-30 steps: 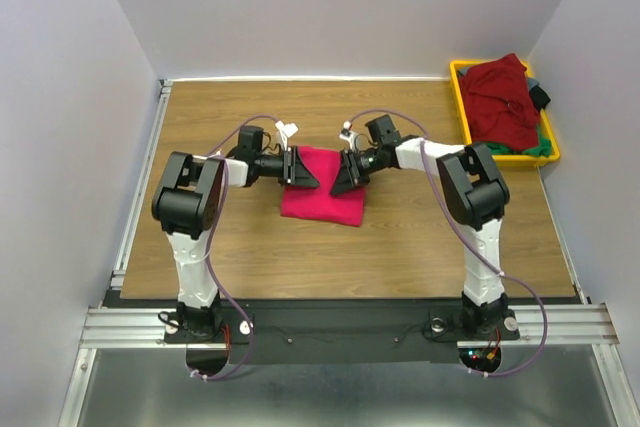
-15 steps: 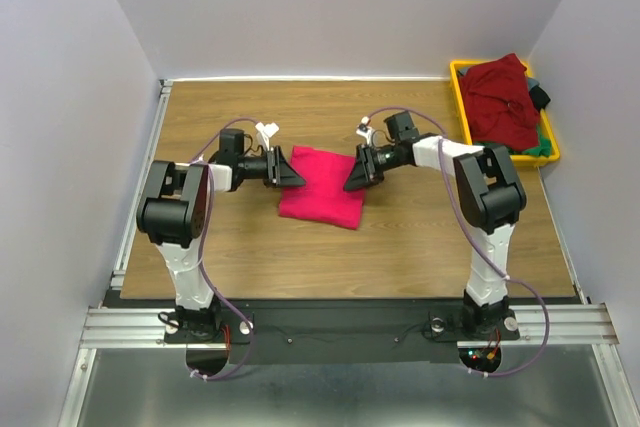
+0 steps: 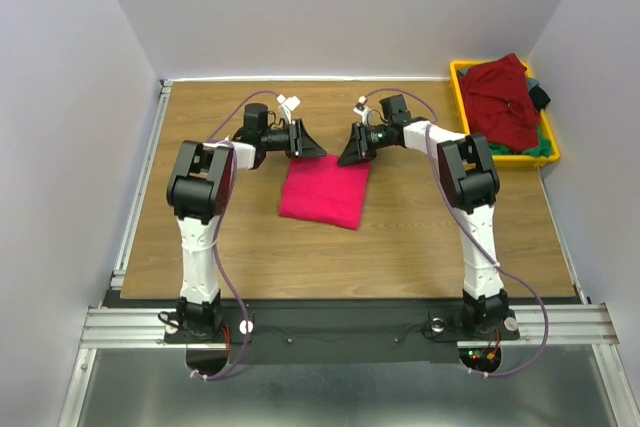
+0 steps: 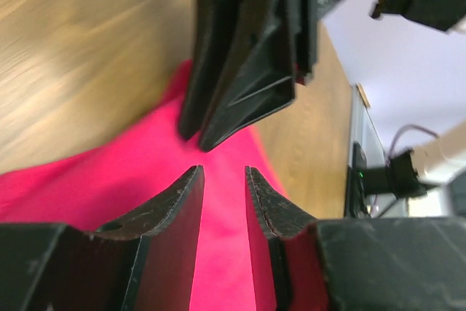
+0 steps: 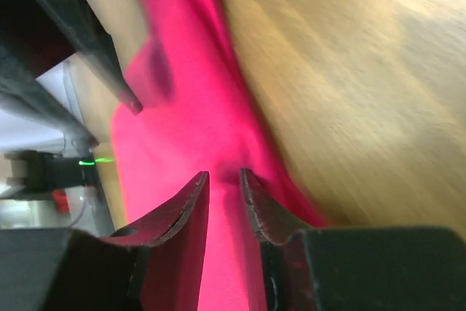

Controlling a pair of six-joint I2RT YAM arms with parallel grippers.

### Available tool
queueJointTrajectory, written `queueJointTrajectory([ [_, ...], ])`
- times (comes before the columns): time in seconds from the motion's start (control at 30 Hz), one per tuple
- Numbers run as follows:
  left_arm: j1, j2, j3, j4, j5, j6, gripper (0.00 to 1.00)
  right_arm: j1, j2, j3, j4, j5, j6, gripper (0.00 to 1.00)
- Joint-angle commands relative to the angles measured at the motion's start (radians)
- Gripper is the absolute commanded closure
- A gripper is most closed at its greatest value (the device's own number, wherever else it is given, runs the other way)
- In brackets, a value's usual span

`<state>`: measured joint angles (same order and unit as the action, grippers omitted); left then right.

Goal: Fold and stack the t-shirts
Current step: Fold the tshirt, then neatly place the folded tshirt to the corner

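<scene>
A crimson t-shirt (image 3: pixel 322 194) lies folded into a rectangle on the middle of the table. My left gripper (image 3: pixel 320 150) and right gripper (image 3: pixel 345 157) point at each other over its far edge, tips close together. In the left wrist view the left gripper (image 4: pixel 224 174) hangs just above the crimson cloth (image 4: pixel 109 180) with a narrow gap between the jaws and nothing in it. In the right wrist view the right gripper (image 5: pixel 223 178) has the same narrow gap, its tips resting on a small crease of the cloth (image 5: pixel 182 107). A maroon t-shirt (image 3: pixel 500 97) tops the pile at the far right.
A yellow plastic bin (image 3: pixel 463 102) stands at the far right corner, with green (image 3: pixel 541 146) and dark (image 3: pixel 540 97) cloth under the maroon shirt. Grey walls close the table in on three sides. A metal rail (image 3: pixel 140 187) runs along the left edge.
Both grippers have moved from over the shirt's middle to its far edge and nearly meet there. The shirt's far edge sits a little nearer than before.
</scene>
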<state>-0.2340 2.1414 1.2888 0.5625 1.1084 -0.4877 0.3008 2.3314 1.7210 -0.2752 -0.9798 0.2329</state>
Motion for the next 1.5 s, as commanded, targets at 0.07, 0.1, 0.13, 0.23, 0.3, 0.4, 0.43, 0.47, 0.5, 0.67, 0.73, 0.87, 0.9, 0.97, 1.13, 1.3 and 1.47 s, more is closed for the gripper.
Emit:
queueJointTrajectory([
  [0.07,0.061,0.15,0.067,0.082,-0.041,-0.084,0.6,-0.077,0.118,0.086,0.002,0.007,-0.007,0.7],
  [0.1,0.067,0.159,0.078,0.083,-0.042,-0.089,0.6,-0.087,0.131,0.101,0.001,0.001,-0.001,0.7],
  [0.13,0.073,0.164,0.081,0.083,-0.042,-0.089,0.6,-0.088,0.141,0.101,0.001,-0.005,-0.001,0.7],
  [0.23,0.085,0.134,0.081,0.083,-0.021,-0.086,0.59,-0.095,0.143,0.114,0.001,-0.046,0.029,0.69],
  [0.3,0.093,0.038,0.067,0.056,-0.016,-0.033,0.56,-0.097,0.079,0.091,0.001,-0.068,0.051,0.67],
  [0.4,0.101,-0.14,0.093,-0.223,-0.112,0.162,0.53,-0.097,-0.071,0.046,0.001,-0.066,0.077,0.59],
  [0.43,0.098,-0.193,0.121,-0.305,-0.16,0.331,0.47,-0.095,-0.114,0.032,-0.001,-0.056,0.08,0.56],
  [0.47,0.093,-0.245,0.127,-0.373,-0.214,0.392,0.44,-0.097,-0.166,0.017,-0.001,-0.043,0.08,0.53],
  [0.5,0.088,-0.302,0.126,-0.462,-0.333,0.45,0.4,-0.097,-0.211,-0.015,-0.002,-0.01,0.082,0.46],
  [0.67,0.013,-0.601,0.112,-0.685,-0.622,0.629,0.01,-0.107,-0.496,-0.118,-0.061,0.108,0.017,0.06],
  [0.73,-0.074,-0.69,0.086,-0.774,-0.725,0.702,0.01,-0.112,-0.588,-0.162,-0.123,0.188,-0.032,0.0],
  [0.87,-0.264,-0.782,-0.012,-0.812,-0.993,0.649,0.01,-0.115,-0.726,-0.25,-0.219,0.343,-0.096,0.0],
  [0.9,-0.319,-0.787,-0.028,-0.822,-1.013,0.591,0.01,-0.115,-0.753,-0.267,-0.234,0.407,-0.105,0.0],
  [0.97,-0.359,-0.779,-0.072,-0.842,-1.038,0.534,0.01,-0.117,-0.808,-0.325,-0.278,0.456,-0.145,0.0],
  [1.13,-0.452,-0.726,-0.181,-0.771,-1.042,0.448,0.01,-0.118,-0.981,-0.445,-0.314,0.662,-0.204,0.0],
  [1.3,-0.516,-0.592,-0.157,-0.744,-1.099,0.417,0.01,-0.15,-1.058,-0.509,-0.337,0.771,-0.214,0.0],
  [1.47,-0.521,-0.44,-0.108,-0.711,-1.156,0.364,0.01,-0.198,-1.064,-0.514,-0.378,0.774,-0.222,0.0],
])
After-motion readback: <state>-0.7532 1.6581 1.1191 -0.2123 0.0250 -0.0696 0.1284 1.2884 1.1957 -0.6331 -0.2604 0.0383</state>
